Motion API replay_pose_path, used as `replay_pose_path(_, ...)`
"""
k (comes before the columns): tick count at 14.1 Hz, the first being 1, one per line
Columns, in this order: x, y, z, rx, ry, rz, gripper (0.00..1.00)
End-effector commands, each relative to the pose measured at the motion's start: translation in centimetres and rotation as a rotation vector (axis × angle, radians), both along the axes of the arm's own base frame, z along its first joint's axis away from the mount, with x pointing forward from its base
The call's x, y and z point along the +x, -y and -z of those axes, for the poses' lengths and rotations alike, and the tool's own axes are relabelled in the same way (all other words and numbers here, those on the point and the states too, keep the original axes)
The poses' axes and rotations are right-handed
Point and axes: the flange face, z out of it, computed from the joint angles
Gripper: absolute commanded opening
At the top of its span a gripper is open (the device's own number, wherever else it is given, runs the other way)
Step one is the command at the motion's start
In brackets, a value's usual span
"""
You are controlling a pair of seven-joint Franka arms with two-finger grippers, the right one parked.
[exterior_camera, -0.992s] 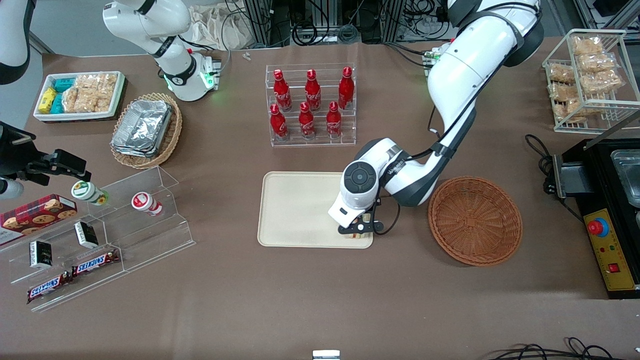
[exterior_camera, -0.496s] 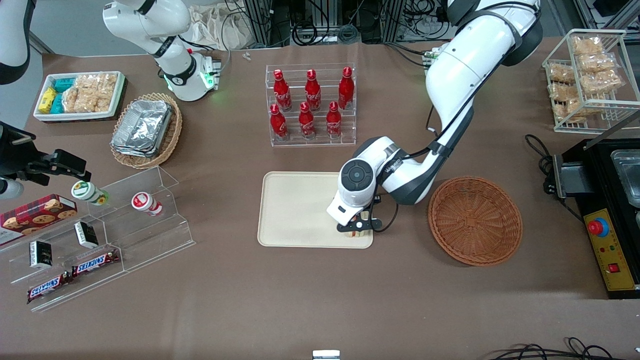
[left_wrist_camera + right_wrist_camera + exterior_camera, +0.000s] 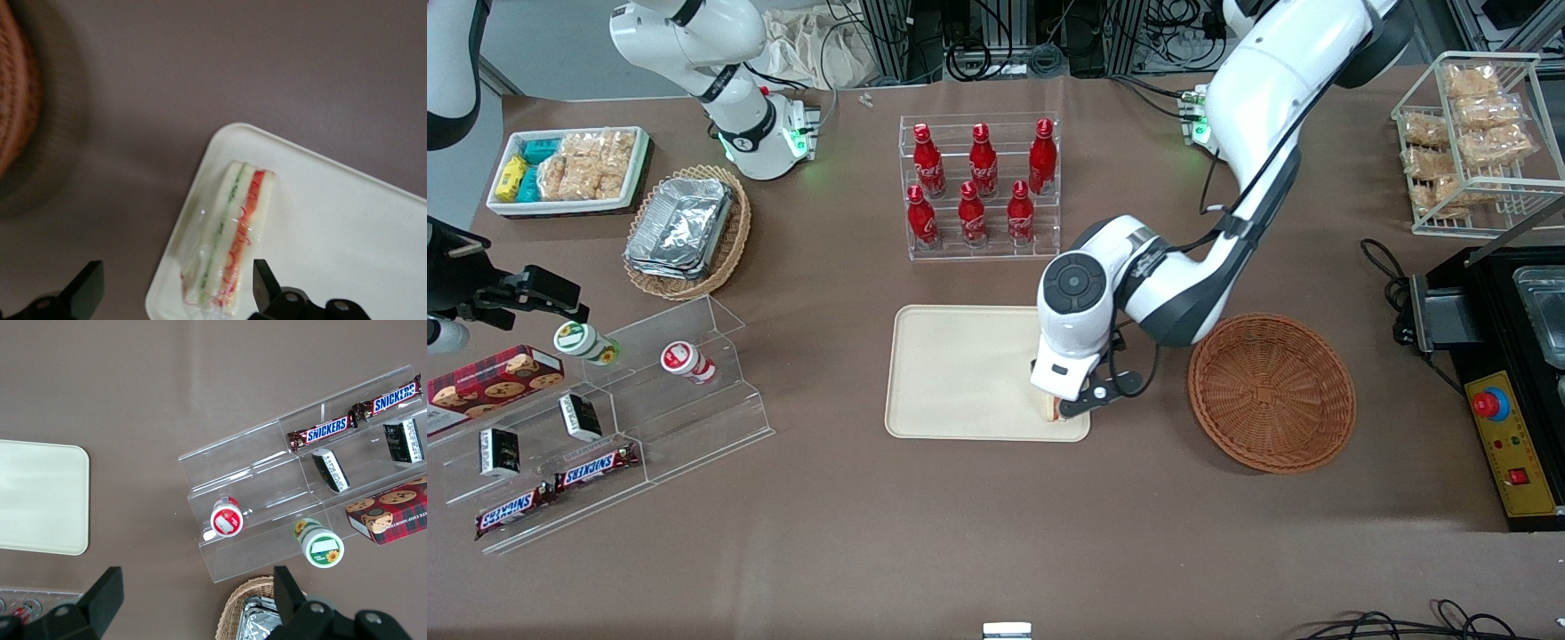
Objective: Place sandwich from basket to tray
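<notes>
- The sandwich (image 3: 230, 240) lies on the tray (image 3: 960, 373), in the corner nearest the front camera and closest to the basket (image 3: 1272, 391); its cut edge faces up, showing green, pale and red-orange layers under clear wrap.
- The end effector (image 3: 175, 292) hangs directly above the sandwich, released; its 2 black fingers (image 3: 265, 285) stand spread wide, 1 on either side of the wedge, with a clear gap between each finger and the wrap.
- In the front view the end effector (image 3: 1069, 404) covers most of the sandwich (image 3: 1052, 411); only a sliver of bread and filling shows below the wrist, just inside the tray's rim.
- The tray sits flat on the brown bench (image 3: 996, 533); apart from the sandwich its beige surface is bare.
- The basket rests on the bench beside the tray, toward the working arm's end, apart from it; nothing lies in it.
- A clear rack with 6 red bottles (image 3: 978, 187) stands farther from the front camera than the tray.
- A clear stepped stand holding 2 Snickers bars (image 3: 556, 489) lies toward the parked arm's end of the bench.
</notes>
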Motion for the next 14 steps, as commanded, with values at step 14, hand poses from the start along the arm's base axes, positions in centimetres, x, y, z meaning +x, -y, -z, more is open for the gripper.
replay_pose_path(14,1.3,-22.9,-17.8,-0.094,-0.078,0.097,1.0)
